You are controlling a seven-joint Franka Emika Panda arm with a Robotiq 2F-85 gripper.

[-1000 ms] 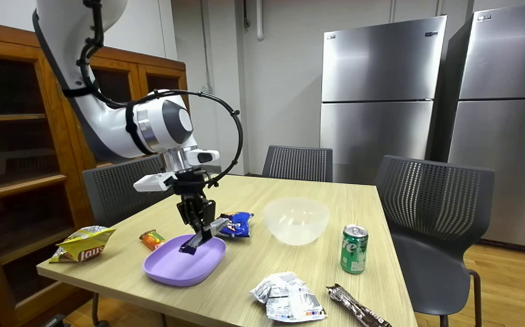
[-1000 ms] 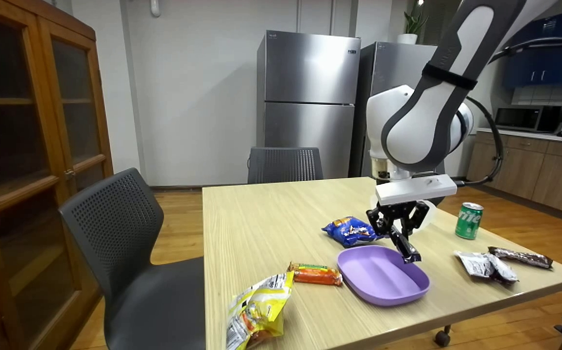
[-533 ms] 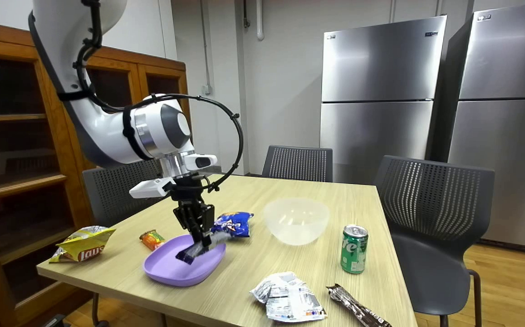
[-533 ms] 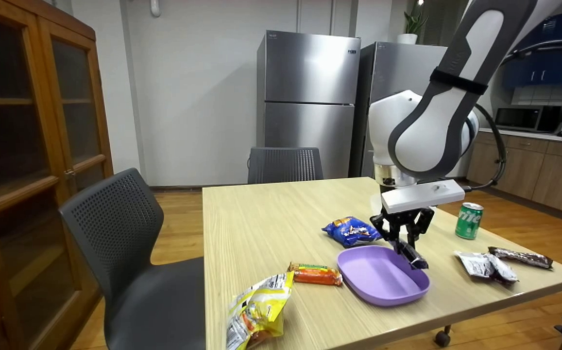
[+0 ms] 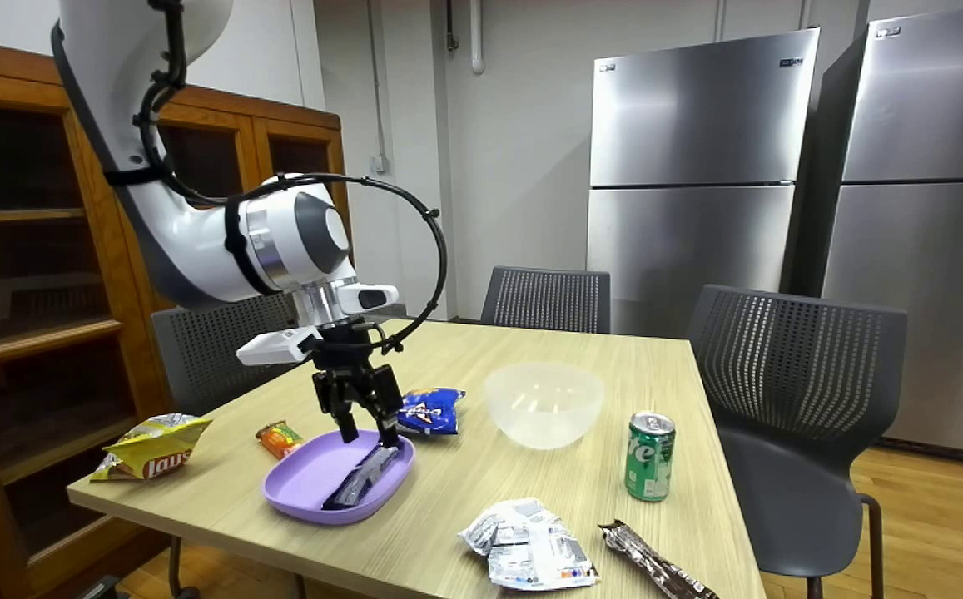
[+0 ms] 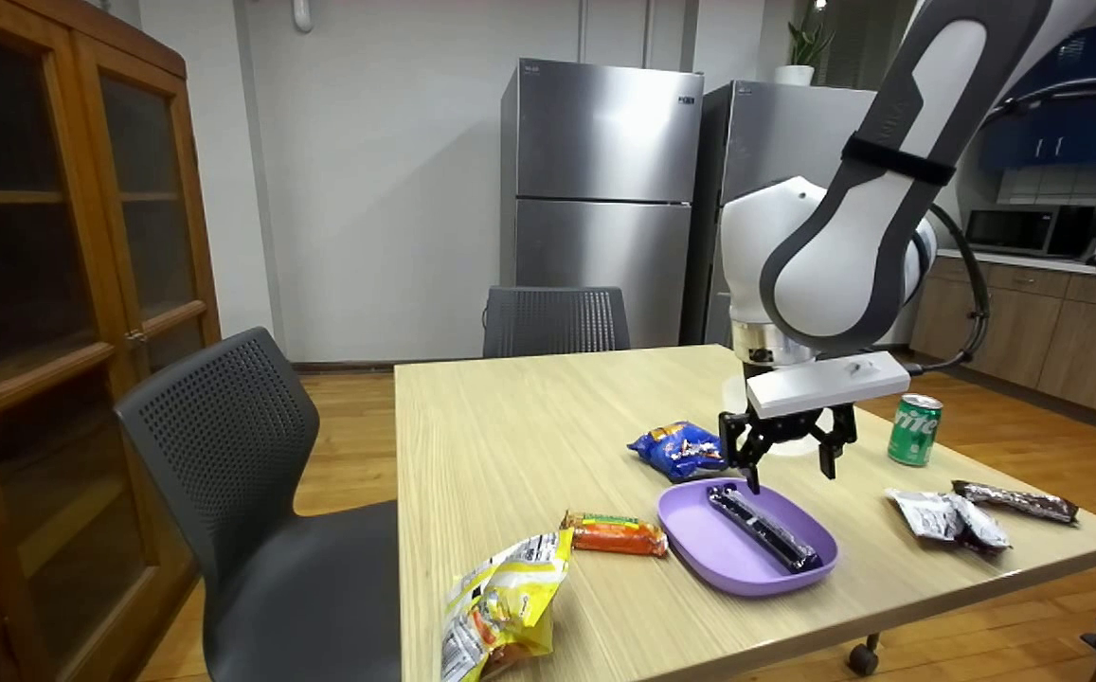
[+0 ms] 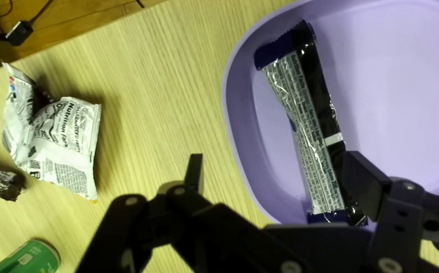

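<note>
Can see the tool [image 6: 791, 476] hanging low over the rim of the purple dish [image 6: 713, 540], parted wide and gripping nothing. Can find the dark wrapped bar [image 6: 765, 530] lying aslant inside that dish, with one end right by a fingertip [image 7: 363, 182] in the wrist view; cannot tell whether touching. Can place the opposite fingertip [image 7: 194, 170] outside the dish, above the bench [image 6: 510, 426]. Can make out, in both exterior views, a blue snack packet [image 6: 680, 450] just beside the dish and an orange packet [image 6: 616, 533] near its rim, plus a yellow Lay's bag [image 5: 155, 449] farther off at the bench's edge. Can also spot, in an exterior view, a translucent bowl [image 5: 543, 403], a green can [image 5: 649, 457] standing upright, and a crumpled white packet [image 5: 528, 545] lying near a brown wrapped stick [image 5: 656, 561].
</note>
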